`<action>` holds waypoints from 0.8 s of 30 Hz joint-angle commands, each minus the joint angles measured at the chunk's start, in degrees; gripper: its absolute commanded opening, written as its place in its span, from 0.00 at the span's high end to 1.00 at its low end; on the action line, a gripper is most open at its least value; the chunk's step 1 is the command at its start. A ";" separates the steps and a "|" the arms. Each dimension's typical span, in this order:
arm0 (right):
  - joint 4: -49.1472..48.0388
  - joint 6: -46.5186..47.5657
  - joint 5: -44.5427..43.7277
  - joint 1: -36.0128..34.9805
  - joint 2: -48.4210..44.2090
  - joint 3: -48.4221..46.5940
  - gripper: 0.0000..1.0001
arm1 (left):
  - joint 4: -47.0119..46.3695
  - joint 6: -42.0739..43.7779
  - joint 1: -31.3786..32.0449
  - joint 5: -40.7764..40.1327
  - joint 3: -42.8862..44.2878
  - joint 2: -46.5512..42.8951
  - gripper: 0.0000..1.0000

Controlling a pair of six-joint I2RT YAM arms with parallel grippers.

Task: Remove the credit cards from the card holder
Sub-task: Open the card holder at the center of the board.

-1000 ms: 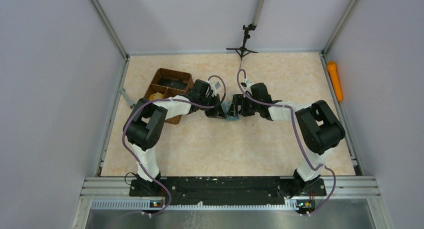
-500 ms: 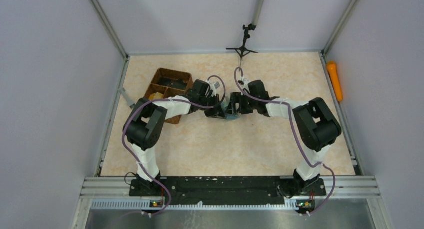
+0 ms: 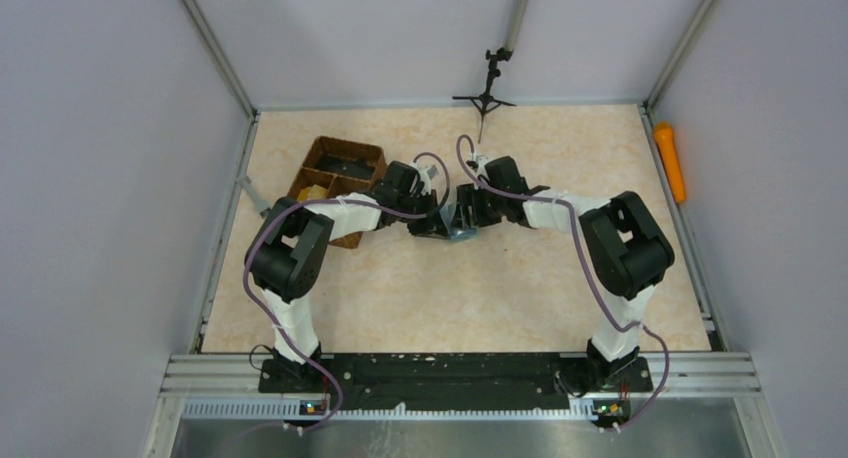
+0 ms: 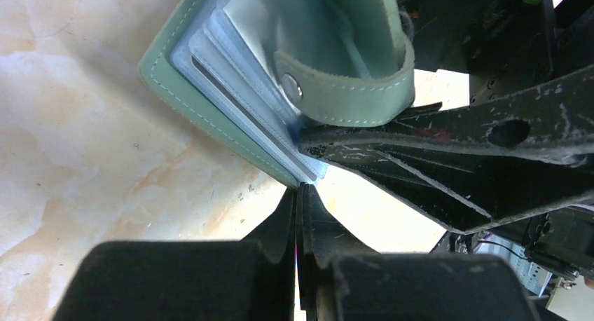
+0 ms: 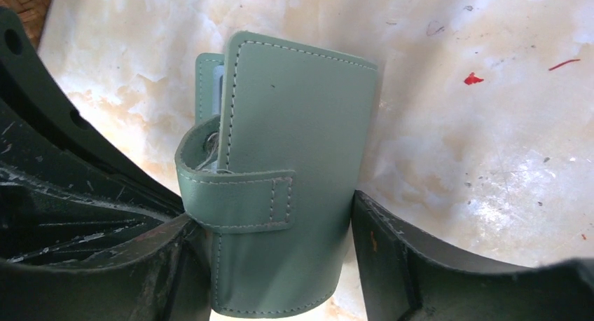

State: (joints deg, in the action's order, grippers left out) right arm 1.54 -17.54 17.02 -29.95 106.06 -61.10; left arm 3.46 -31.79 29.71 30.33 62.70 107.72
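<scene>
At mid-table, I am flanking the unclasped card holder (image 5: 294, 160) with the right gripper's (image 5: 280, 258) parted jaws while the left gripper (image 4: 300, 202), shut on nothing discernible, is steadying its corner.

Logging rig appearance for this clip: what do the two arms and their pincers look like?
The left arm and right arm match: white links, bulky black joints, black bases, each trailed by a purple cable. Pincer fingers are flat black plastic, scuffed with pale scratches and pierced by round holes.
</scene>
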 commanded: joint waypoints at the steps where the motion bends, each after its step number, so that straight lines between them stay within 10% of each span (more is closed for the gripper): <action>1: 5.53 1.15 -3.80 -0.98 2.81 -1.82 0.43 | -2.54 0.57 0.00 0.35 -0.11 -3.73 1.00; 24: 7.14 -4.56 -33.06 3.16 -10.93 4.70 0.30 | -1.61 0.60 -0.71 -1.81 -0.65 -4.54 1.00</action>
State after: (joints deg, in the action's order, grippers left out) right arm 8.97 -20.78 -10.31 -28.80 101.43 -58.85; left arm 3.01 -31.57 29.45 28.82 62.17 105.84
